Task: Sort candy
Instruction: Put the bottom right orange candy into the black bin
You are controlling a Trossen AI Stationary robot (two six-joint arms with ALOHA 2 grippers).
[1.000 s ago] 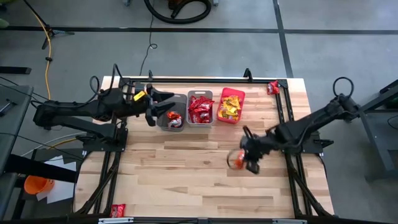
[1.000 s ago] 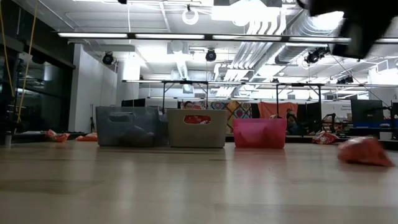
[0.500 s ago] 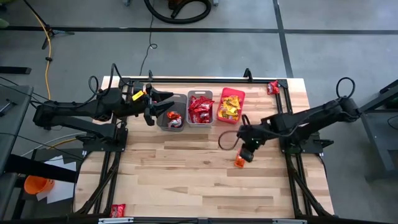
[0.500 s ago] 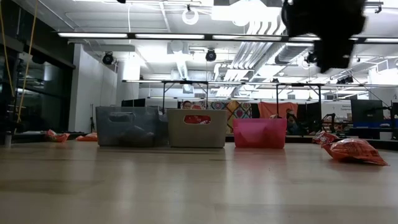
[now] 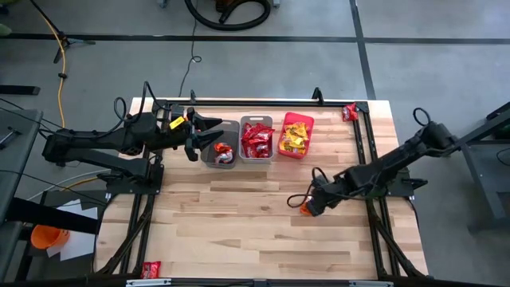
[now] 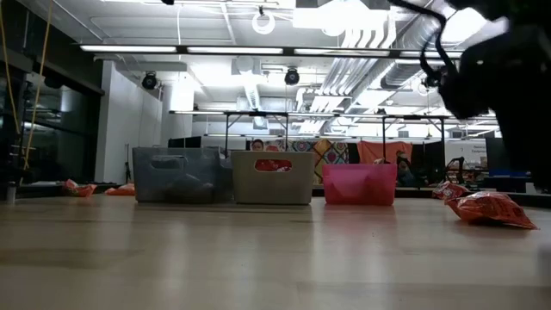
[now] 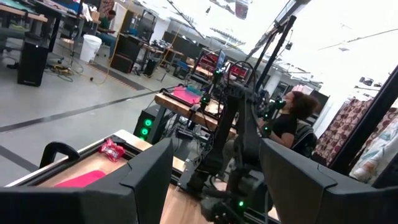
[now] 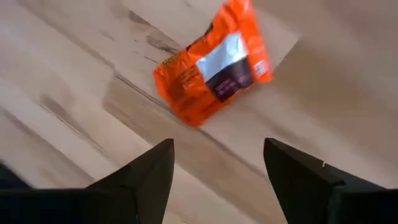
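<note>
Right gripper [image 5: 312, 207] poised over an orange candy [image 8: 213, 64]

Its fingers spread, empty; the candy lies on the table [image 5: 239, 223]. The next move, likely, is closing on it. Left gripper [image 5: 194, 137] waits open by the bins.

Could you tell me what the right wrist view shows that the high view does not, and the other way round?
Only the right wrist view shows the print on the orange candy packet: a white and dark patch on its wrapper, seen past the right gripper, whose fingers stand open.

Only the high view shows the grey bin, brown bin and pink bin, the left gripper open by the grey bin, and loose red candy at the table's corners.

Both show the orange packet lying free on the wooden table by the right gripper.
</note>
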